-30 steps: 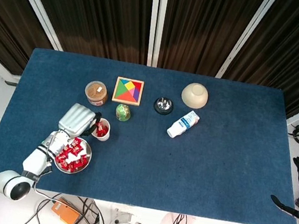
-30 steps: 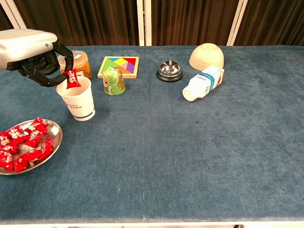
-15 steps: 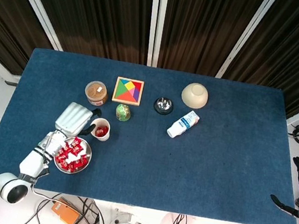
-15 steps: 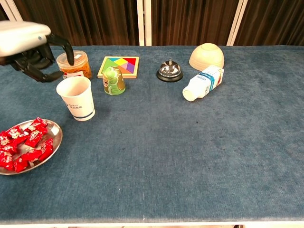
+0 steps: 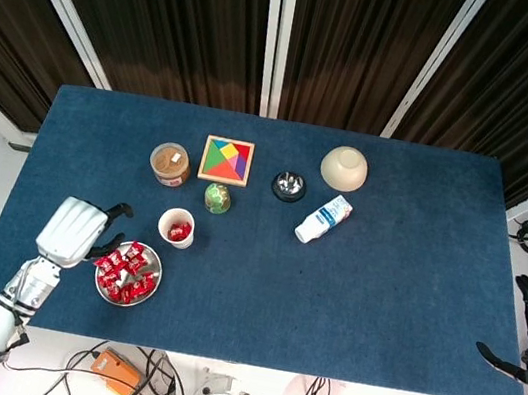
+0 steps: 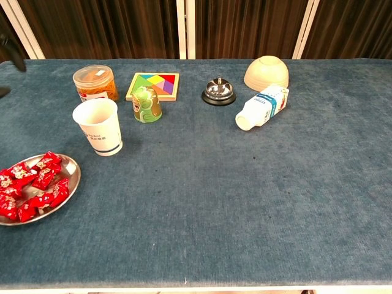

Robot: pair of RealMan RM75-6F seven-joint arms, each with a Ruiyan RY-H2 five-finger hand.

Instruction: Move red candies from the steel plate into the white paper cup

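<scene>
Now the left hand (image 5: 76, 229) is hovering empty and loosely open just left of the plate (image 5: 150, 283), where red candies (image 5: 125, 273) are lying beside the cup (image 5: 177, 228), so it should be pinching only one candy from above.

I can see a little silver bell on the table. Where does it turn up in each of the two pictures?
Head view: the silver bell sits in the upper middle of the table, right of the colourful puzzle board.
Chest view: the bell is near the far edge, centre, again right of the puzzle board.
Shared landmark: the upturned cream bowl lies to its right in both.
</scene>
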